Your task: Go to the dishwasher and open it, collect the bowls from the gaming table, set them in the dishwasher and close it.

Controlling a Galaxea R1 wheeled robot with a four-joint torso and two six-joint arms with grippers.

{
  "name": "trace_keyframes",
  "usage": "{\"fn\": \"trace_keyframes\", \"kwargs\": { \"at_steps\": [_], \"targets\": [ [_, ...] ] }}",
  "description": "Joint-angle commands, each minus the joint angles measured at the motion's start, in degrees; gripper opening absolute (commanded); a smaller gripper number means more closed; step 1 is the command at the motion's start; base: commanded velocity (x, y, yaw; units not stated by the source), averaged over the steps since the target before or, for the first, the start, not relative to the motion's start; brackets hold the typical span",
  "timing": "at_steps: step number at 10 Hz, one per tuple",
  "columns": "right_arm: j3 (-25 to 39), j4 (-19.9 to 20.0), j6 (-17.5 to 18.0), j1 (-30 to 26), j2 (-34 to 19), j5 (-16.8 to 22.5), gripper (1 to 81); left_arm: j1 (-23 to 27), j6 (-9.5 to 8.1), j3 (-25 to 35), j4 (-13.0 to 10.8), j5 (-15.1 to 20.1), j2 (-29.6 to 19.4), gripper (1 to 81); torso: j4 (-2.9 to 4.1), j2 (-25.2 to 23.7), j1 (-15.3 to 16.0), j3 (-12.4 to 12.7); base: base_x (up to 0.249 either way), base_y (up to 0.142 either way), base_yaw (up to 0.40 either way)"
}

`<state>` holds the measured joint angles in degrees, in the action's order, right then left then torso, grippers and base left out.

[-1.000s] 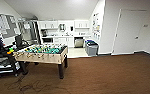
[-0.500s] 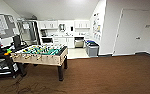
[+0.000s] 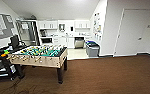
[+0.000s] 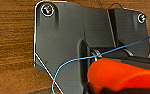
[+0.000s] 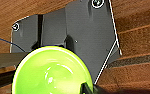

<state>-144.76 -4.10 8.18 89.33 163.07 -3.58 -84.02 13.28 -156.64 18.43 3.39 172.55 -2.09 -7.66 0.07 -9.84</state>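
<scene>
Closer now looms the dishwasher [image 3: 79, 42] ahead; I carry a lime green bowl [image 5: 52, 72] and a red bowl [image 4: 121, 75], though my jaws' grip I cannot tell.

Right gripper [image 5: 87, 88] closed on rim of lime green bowl [image 5: 51, 72], wrist above brown floor. Left wrist likewise above floor, carrying red bowl [image 4: 121, 75]; finger state unclear.
</scene>
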Motion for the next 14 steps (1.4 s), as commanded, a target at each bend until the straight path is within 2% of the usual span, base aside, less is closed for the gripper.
{"fn": "trace_keyframes", "kwargs": {
  "at_steps": [1,4,12,14],
  "targets": [
    [0.28,-0.21,-0.18,-2.54,-0.79,2.79,1.0,2.94,0.26,-0.07,-0.33,3.73,-0.18,1.0,0.0,0.0,0.0,0.0,0.169,0.0,0.0],
    [0.28,-0.21,-0.18,-2.53,-0.71,2.79,1.0,3.02,0.26,-0.07,-0.33,3.73,-0.18,1.0,0.0,0.0,0.0,0.0,0.169,0.0,0.0],
    [0.02,-0.21,-0.18,-2.62,-0.71,2.79,1.0,3.02,0.26,-0.07,-0.33,3.73,-0.09,1.0,0.0,0.0,-0.02,0.0,0.169,-0.072,0.0],
    [0.02,-0.21,-0.27,-2.62,-0.71,2.79,1.0,2.93,0.26,-0.07,-0.33,3.73,-0.09,1.0,0.0,0.02,0.0,-0.02,0.158,0.0,0.0]
  ]
}}
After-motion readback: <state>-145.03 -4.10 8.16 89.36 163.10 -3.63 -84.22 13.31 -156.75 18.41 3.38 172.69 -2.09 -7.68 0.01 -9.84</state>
